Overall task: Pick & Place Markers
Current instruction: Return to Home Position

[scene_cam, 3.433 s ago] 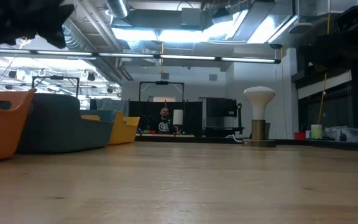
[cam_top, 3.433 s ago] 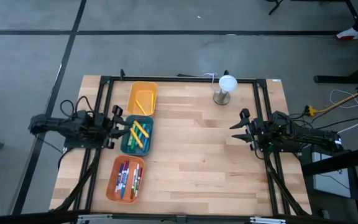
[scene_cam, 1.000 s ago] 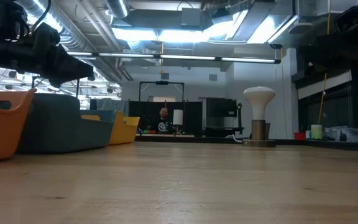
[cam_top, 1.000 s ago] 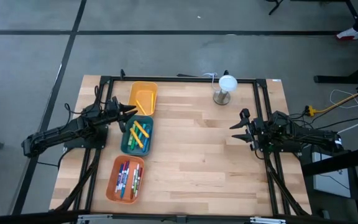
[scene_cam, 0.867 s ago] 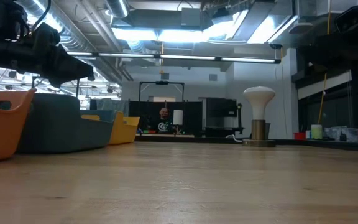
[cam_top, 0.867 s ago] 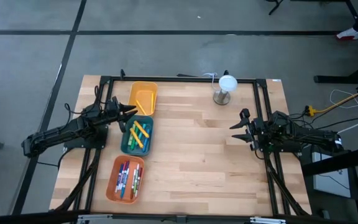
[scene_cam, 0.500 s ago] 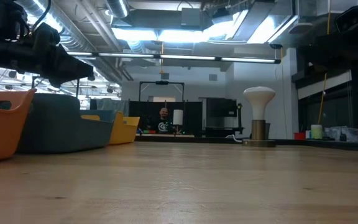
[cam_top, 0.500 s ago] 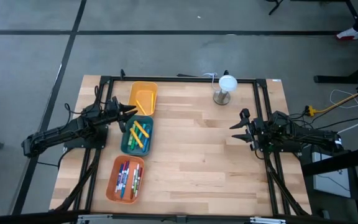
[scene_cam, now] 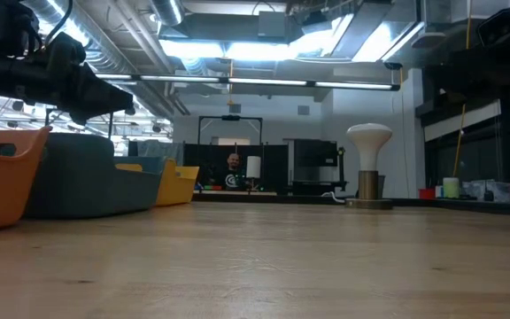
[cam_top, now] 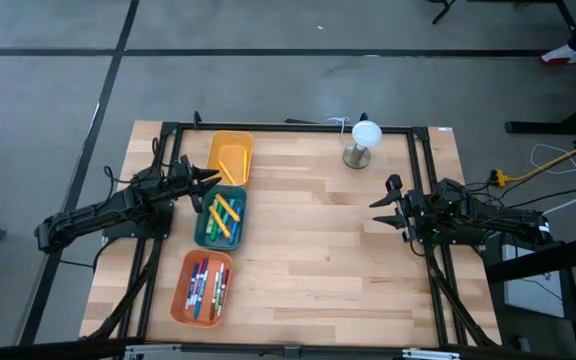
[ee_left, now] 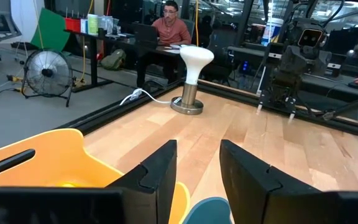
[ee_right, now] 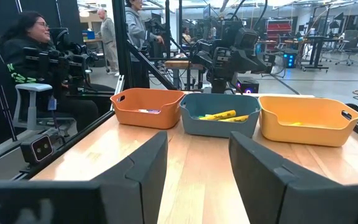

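Left gripper, released, hovers where yellow bin meets teal bin holding markers; right gripper, also released, hangs near the tabletop's right edge.

free: bare table middle | blocked left: yellow bin, teal bin, orange bin in a row | left gripper above first two | far edge: lamp
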Tool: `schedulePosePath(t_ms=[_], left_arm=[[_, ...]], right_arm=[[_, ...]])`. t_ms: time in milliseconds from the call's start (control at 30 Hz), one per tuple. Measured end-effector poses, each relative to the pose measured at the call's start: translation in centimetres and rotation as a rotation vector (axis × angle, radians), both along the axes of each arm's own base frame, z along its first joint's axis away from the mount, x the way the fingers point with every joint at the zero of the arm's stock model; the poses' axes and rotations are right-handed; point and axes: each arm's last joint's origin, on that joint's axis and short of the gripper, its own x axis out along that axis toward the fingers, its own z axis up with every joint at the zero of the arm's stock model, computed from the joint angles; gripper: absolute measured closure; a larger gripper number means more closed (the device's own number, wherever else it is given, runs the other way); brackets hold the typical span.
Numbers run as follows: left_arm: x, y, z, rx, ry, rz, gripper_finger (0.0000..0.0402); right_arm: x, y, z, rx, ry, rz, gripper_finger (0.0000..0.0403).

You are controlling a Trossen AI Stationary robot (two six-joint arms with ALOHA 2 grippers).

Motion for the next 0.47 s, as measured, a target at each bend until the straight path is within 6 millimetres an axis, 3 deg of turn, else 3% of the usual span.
schedulePosePath(t_ms=[467], left_arm=[[0.0,0.0,0.0,0.0,0.0,0.0,0.0285]], right_arm=[[0.0,0.0,0.0,0.0,0.0,0.0,0.0233]])
